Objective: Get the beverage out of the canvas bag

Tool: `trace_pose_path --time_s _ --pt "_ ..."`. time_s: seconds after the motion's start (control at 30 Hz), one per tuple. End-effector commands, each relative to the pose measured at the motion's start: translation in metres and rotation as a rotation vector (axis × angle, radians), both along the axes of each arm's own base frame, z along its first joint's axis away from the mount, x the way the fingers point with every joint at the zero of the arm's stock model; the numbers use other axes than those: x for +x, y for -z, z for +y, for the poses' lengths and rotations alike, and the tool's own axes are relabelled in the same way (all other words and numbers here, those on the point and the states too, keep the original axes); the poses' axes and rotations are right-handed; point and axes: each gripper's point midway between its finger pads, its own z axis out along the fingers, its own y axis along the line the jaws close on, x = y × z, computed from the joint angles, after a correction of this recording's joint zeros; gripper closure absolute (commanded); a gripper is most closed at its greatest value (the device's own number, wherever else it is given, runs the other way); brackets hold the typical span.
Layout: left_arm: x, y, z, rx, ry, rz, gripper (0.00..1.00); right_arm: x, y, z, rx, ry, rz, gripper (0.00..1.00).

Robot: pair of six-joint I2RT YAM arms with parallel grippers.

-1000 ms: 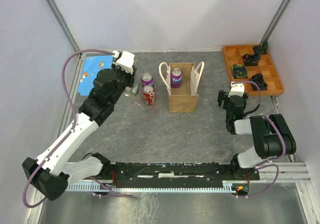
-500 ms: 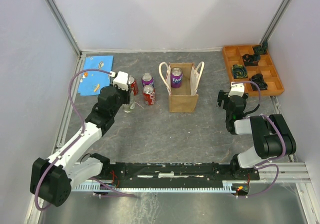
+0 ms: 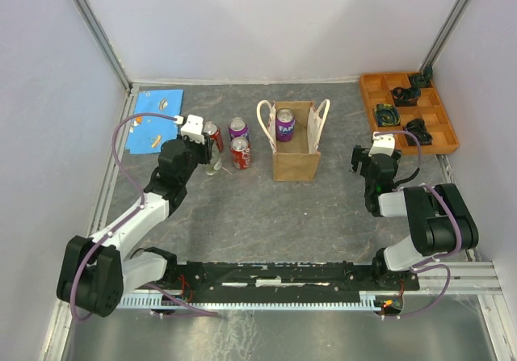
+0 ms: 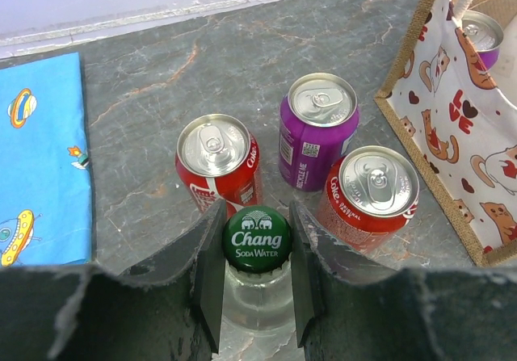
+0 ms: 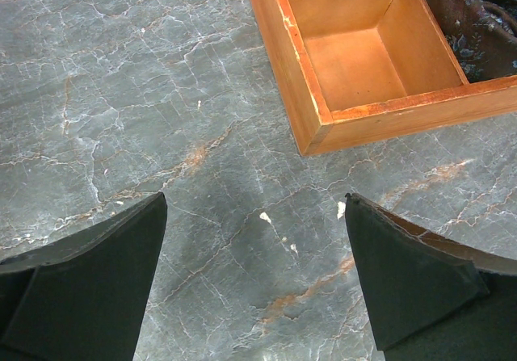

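Evidently the job is only sitting partway through. The left pincer (image 4: 256, 252) is clamping both jaws on the neck of a green-capped glass bottle (image 4: 257, 304) and holding it upright over the table (image 5: 121, 94); whether its base is resting on the stone is not showing. Three drinks are standing on the table just beyond it: a red can (image 4: 216, 161), a violet can (image 4: 317, 127) and another red one (image 4: 373, 193), the last of these sitting just beside the printed side of the canvas bag (image 3: 296, 165). The bag is standing upright mid-table with its handles up and mouth open, and one bagged can (image 3: 284, 123), purple, is sitting inside against the far wall. By that showing, at least this one beverage is waiting to come out, and the bottle in the grip is wanting to be set down and let go first. The right pincer (image 5: 254, 240) is hanging with its jaws spread wide and nothing between them, near a corner of the orange tray (image 5: 283, 62), well apart from the bag
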Motion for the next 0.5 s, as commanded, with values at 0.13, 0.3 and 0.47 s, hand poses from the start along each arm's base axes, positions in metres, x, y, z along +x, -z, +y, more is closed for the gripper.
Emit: trace_pose_path --time_s 0.13,0.3,0.47 --pt "0.018 -0.066 -0.014 -0.128 0.040 -0.226 0.97 0.009 -0.017 -0.001 0.010 0.010 -0.061 0.01" --pt "0.017 -0.055 -0.014 -0.118 0.039 -0.201 0.94 0.009 -0.018 -0.001 0.010 0.009 -0.063 0.01" --pt "0.015 -0.047 -0.012 -0.137 0.028 -0.189 0.91 0.009 -0.017 -0.001 0.009 0.009 -0.062 0.01"
